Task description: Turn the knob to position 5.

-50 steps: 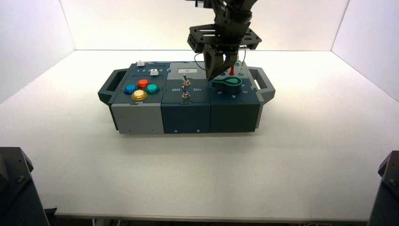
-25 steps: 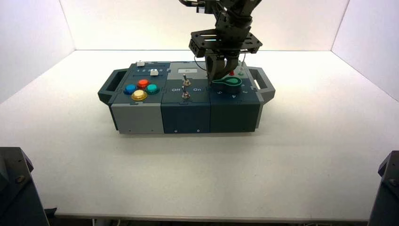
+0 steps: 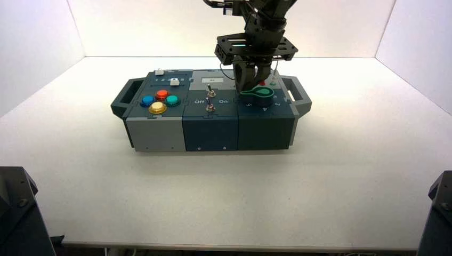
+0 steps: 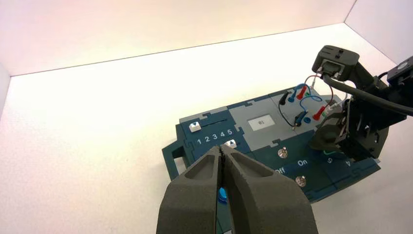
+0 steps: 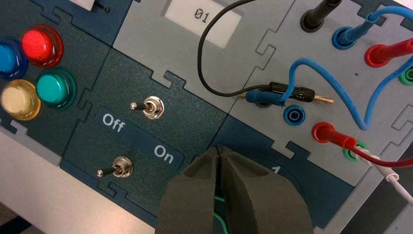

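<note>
The right gripper's jaws [image 5: 219, 150] are closed, nothing between them, beside the pointed end of the teal-green teardrop knob [image 3: 258, 92], probably for pushing it rather than pinching. Just beyond is the white digit 1 [image 3: 249, 105], on the dark-blue box panel [image 3: 277, 110] carrying the knob. The left gripper [image 4: 221, 149], also closed, waits well apart.

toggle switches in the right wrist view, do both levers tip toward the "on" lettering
No, both levers tip toward the "Off" side.

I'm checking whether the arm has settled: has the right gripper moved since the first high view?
Yes, slightly: the right gripper has shifted downward.
</note>
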{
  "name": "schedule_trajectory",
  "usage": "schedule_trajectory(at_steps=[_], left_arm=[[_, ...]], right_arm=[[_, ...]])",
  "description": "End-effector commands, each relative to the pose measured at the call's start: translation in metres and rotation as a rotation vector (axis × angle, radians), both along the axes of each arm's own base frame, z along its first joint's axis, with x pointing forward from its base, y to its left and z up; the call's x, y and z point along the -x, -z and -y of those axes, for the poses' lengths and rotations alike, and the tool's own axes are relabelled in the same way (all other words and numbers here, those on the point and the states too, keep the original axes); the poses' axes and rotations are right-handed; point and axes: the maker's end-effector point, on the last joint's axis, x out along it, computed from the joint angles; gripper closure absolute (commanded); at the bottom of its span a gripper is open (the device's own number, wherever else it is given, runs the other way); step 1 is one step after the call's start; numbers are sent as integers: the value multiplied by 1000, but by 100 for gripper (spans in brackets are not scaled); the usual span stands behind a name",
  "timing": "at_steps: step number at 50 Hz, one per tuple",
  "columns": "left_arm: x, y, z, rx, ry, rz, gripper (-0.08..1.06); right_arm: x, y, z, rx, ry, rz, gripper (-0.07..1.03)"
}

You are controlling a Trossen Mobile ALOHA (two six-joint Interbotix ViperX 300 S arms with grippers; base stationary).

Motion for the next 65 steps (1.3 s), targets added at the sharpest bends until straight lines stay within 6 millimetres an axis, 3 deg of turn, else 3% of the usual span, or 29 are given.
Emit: schedule_trajectory(at_steps=[1,65], left_arm=[[-3,-9,2,5,3,27,100],[-4,-10,2,7,3,28,100]], right_arm=[[-8,-13,-4,-23,5,27,98],[1,-13,-2,-9,-2,-3,98]])
